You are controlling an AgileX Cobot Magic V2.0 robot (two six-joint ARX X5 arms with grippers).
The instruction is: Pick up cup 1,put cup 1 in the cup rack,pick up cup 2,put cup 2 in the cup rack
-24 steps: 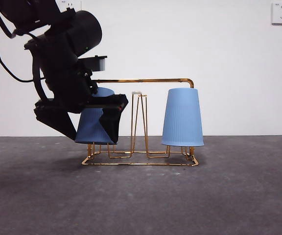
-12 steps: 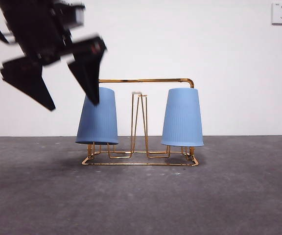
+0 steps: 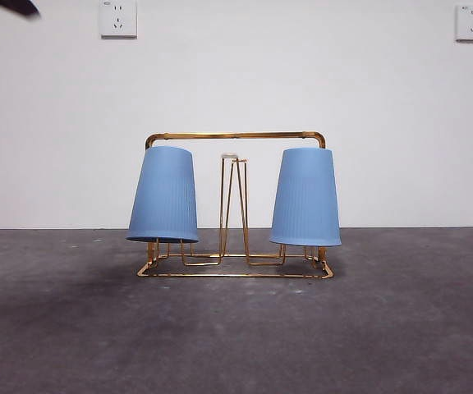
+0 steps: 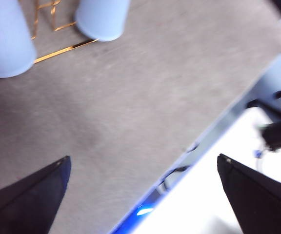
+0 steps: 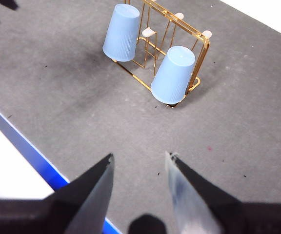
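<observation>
The gold wire cup rack [image 3: 235, 135] stands mid-table. Two light blue ribbed cups hang upside down on its pegs, one at the left end [image 3: 163, 194] and one at the right end [image 3: 305, 197]. A bare white-tipped peg [image 3: 230, 156] rises between them. My left gripper [image 4: 143, 158] is open wide and empty, high above the table and away from the rack [image 4: 65, 48]; both cups [image 4: 6, 41] [image 4: 101, 17] show far off. My right gripper [image 5: 140, 156] is open and empty, well back from the rack [image 5: 204, 48] and its cups [image 5: 122, 33] [image 5: 173, 74].
A black arm tip [image 3: 11, 6] shows at the top left corner of the front view. Two wall sockets [image 3: 118, 18] [image 3: 472, 22] are on the white wall. The table's blue front edge [image 5: 28, 146] runs near the right gripper. The table edge [image 4: 204, 136] crosses the left wrist view.
The arm that held the left cup let go of it, opened and rose up and to the left out of the front view. The cup stays on its peg.
</observation>
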